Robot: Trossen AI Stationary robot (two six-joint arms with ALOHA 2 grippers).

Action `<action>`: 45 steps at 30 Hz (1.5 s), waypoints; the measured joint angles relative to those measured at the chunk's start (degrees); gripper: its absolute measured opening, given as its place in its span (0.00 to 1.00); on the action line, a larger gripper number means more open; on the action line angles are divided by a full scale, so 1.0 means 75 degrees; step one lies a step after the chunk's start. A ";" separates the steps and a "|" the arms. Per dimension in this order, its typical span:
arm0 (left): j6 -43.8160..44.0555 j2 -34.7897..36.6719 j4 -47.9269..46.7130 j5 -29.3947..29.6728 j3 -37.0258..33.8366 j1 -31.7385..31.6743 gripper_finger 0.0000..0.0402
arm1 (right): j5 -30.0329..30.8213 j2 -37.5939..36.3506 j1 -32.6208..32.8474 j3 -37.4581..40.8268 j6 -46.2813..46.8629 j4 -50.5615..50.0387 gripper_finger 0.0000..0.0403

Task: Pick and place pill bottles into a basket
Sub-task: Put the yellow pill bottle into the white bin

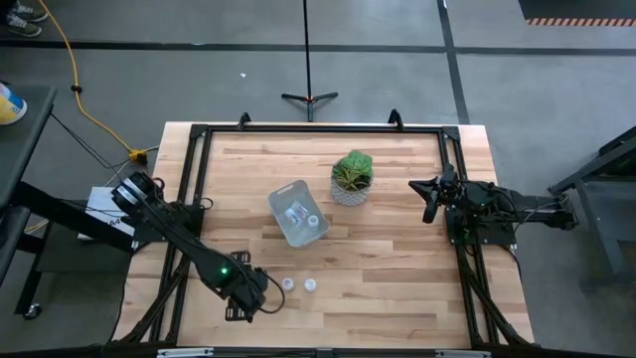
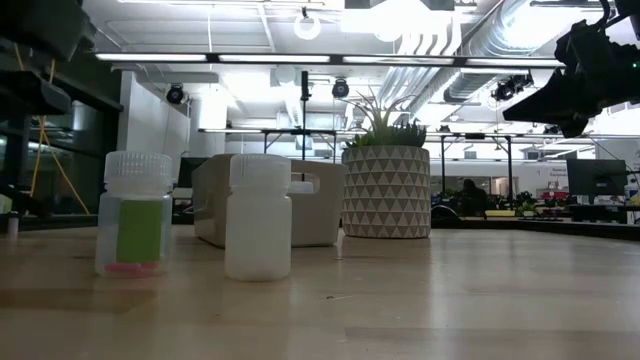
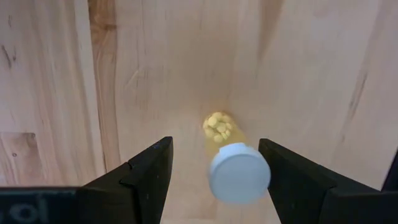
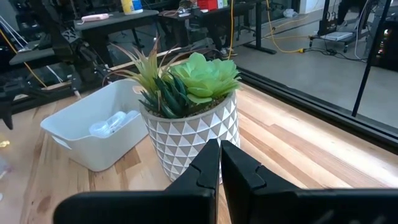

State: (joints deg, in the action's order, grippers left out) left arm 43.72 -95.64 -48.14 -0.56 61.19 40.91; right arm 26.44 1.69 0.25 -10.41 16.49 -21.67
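Note:
My left gripper is open near the table's front left, pointing down. In its wrist view its two fingers stand on either side of a small pill bottle with a white cap and yellow pills inside. Two more pill bottles stand upright on the table just right of it; the low view shows one with a green label and one whitish. The pale basket stands mid-table and has bottles inside. My right gripper is shut and empty, above the table right of the plant. My left gripper's fingers come from above at the yellow-pill bottle. Its cap lies right beside one finger. I cannot tell whether they touch.
A white patterned pot with a green plant stands just right of the basket, between it and my right gripper. A black frame runs along the table's edges. Bare wood lies at the table's front right.

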 joint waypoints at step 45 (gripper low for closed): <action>-0.3744 0.0045 -0.3603 0.0021 0.2917 -0.3099 0.40 | 0.0003 0.0000 0.0002 0.0012 0.0005 -0.0009 0.02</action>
State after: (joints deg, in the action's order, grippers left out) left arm 15.65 -95.31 -75.16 -0.40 83.07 17.66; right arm 26.46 1.69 0.26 -10.33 16.53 -21.74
